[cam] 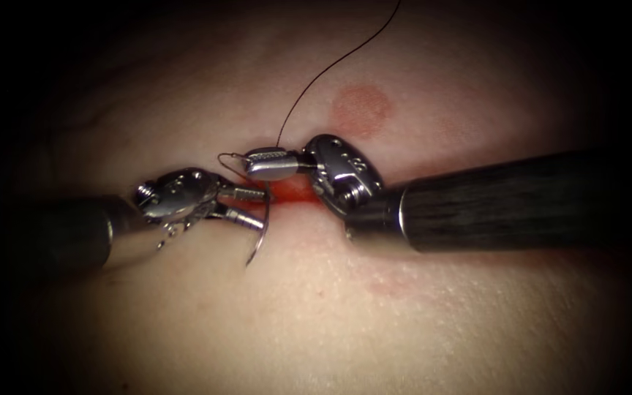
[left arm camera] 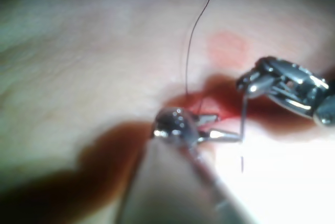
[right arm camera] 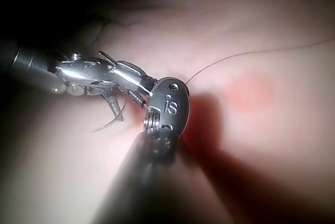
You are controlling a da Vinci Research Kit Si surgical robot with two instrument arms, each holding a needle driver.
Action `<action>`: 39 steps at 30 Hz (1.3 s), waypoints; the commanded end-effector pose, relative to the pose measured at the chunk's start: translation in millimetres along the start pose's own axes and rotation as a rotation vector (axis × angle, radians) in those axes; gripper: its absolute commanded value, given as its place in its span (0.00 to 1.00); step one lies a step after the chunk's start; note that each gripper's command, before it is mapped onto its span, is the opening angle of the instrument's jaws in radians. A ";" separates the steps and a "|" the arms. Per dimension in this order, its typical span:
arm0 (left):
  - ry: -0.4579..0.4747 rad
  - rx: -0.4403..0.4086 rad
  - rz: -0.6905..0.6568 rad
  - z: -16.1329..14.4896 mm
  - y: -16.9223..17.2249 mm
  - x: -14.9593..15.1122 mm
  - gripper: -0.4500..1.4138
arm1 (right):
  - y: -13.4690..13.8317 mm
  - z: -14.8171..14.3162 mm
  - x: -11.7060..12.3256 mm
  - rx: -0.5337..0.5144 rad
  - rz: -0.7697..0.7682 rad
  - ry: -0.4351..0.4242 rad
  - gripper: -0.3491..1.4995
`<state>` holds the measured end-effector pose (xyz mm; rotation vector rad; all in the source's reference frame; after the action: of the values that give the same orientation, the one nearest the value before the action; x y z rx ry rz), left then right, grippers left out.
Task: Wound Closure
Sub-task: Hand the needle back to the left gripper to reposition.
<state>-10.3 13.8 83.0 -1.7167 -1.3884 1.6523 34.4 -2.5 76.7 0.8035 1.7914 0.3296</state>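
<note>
The tissue (cam: 345, 314) has a cut (cam: 290, 194) edged with red fluid running across the picture. My right tool (cam: 249, 165) reaches in from the right, its jaws shut on the curved needle (cam: 265, 219) near its thread end. The needle hangs over the left end of the cut, its point free above the near skin and out of the tissue. My left tool (cam: 261, 207) holds nothing; its jaws stand open, tips at the needle's body. Dark thread (cam: 330, 69) rises from behind the right jaws. The left wrist view shows the needle (left arm camera: 243, 122), left tool (left arm camera: 227, 128) and thread (left arm camera: 193, 35).
A round reddish mark (cam: 360, 110) lies on the skin beyond the cut, and a fainter one (cam: 389, 281) on the near side. The right tool's dark shaft (cam: 506, 208) lies across the right end of the cut. In the right wrist view the thread (right arm camera: 251, 54) trails away.
</note>
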 end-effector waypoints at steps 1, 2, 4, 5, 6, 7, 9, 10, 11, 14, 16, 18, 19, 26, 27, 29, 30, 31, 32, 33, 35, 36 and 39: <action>0.002 0.000 -0.003 0.3 -0.7 -0.4 0.45 | -0.2 0.1 -0.5 0.006 -0.001 -0.012 0.00; 0.002 0.000 -0.004 0.3 -0.6 -0.3 0.45 | -0.2 0.0 -0.5 0.006 -0.006 -0.015 0.00; 0.003 0.001 -0.006 0.3 -0.5 -0.2 0.45 | -0.2 0.0 -0.5 0.009 -0.011 -0.018 0.00; 0.004 0.000 -0.006 0.4 -0.3 -0.1 0.45 | -0.1 -0.1 -0.6 0.009 -0.017 -0.020 0.00; 0.001 -0.001 -0.006 0.4 -0.2 -0.1 0.45 | 0.0 -0.1 -0.6 0.009 -0.017 -0.020 0.00; 0.010 0.001 -0.017 0.6 0.0 -0.2 0.45 | 0.2 -0.1 -0.6 0.004 -0.028 -0.020 0.00; 0.016 0.001 -0.024 0.9 0.4 -0.4 0.45 | 0.4 0.0 -0.5 -0.001 -0.039 -0.019 0.00; 0.018 0.001 -0.028 1.1 0.5 -0.5 0.45 | 0.4 0.0 -0.5 -0.001 -0.045 -0.018 0.00; 0.021 0.001 -0.033 1.3 0.7 -0.6 0.45 | 0.5 0.1 -0.5 -0.003 -0.051 -0.018 0.00; 0.023 0.000 -0.038 1.6 0.9 -0.6 0.45 | 0.7 0.2 -0.5 -0.008 -0.062 -0.017 0.00; 0.022 -0.002 -0.037 1.8 1.0 -0.5 0.45 | 0.8 0.3 -0.5 -0.010 -0.068 -0.016 0.00; 0.020 -0.005 -0.041 2.2 0.9 -0.5 0.45 | 0.8 0.4 -0.4 -0.011 -0.067 -0.016 0.00; 0.018 -0.007 -0.045 2.4 0.7 -0.6 0.45 | 0.9 0.4 -0.3 -0.015 -0.078 -0.015 0.00; 0.005 -0.019 -0.062 3.7 0.3 -1.1 0.46 | 0.9 0.4 -0.2 -0.016 -0.094 -0.014 0.00; 0.003 -0.020 -0.067 3.8 0.2 -1.2 0.46 | 0.9 0.5 -0.2 -0.016 -0.094 -0.014 0.00; 0.002 -0.021 -0.065 3.7 0.2 -1.3 0.45 | 0.9 0.5 -0.2 -0.015 -0.094 -0.014 0.00; -0.001 -0.021 -0.070 3.7 0.3 -1.4 0.44 | 0.9 0.5 -0.1 -0.017 -0.093 -0.014 0.00; 0.001 -0.020 -0.070 3.6 0.3 -1.5 0.42 | 0.8 0.5 -0.1 -0.013 -0.093 -0.013 0.00; -0.005 -0.021 -0.070 3.5 0.3 -1.5 0.38 | 0.8 0.5 -0.1 -0.013 -0.093 -0.013 0.00; -0.009 -0.023 -0.070 3.5 0.3 -1.5 0.34 | 0.8 0.5 0.0 -0.012 -0.092 -0.013 0.00; -0.018 -0.026 -0.070 3.4 0.4 -1.5 0.15 | 0.8 0.6 0.1 -0.007 -0.097 -0.015 0.00; -0.019 -0.026 -0.070 3.4 0.4 -1.5 0.05 | 0.8 0.7 0.1 -0.007 -0.097 -0.015 0.00; -0.026 -0.029 -0.068 3.4 0.4 -1.6 0.05 | 0.7 0.7 0.1 -0.003 -0.096 -0.014 0.00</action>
<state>-12.5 11.4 82.0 -1.6505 -1.4719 1.6319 34.8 -1.6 76.3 0.7107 1.8084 0.2613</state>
